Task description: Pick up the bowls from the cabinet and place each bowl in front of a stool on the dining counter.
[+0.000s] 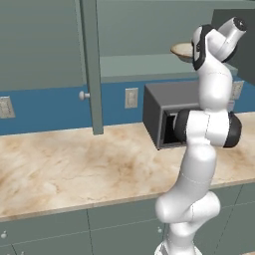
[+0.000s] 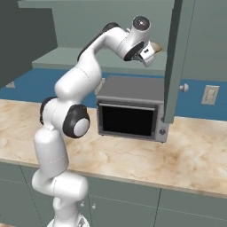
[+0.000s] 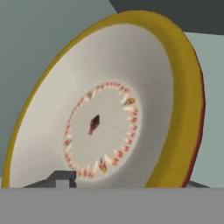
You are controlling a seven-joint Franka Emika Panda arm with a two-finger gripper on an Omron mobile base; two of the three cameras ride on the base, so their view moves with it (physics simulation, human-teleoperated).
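Both base cameras are sitting behind the arm (image 1: 206,134) and looking forward and down over the worktop (image 1: 74,164) — the left one keeping the arm at 3 o'clock, the right one at 9 o'clock. They are sharing the microwave (image 2: 131,108), the worktop and the open cabinet (image 2: 177,57). The hand camera is looking very closely into the cream-white bowl (image 3: 109,118), its rim tilting toward 1 o'clock.

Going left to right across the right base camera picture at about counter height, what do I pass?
White robot arm → dark grey microwave box → open grey-green cabinet door → white wall outlet.
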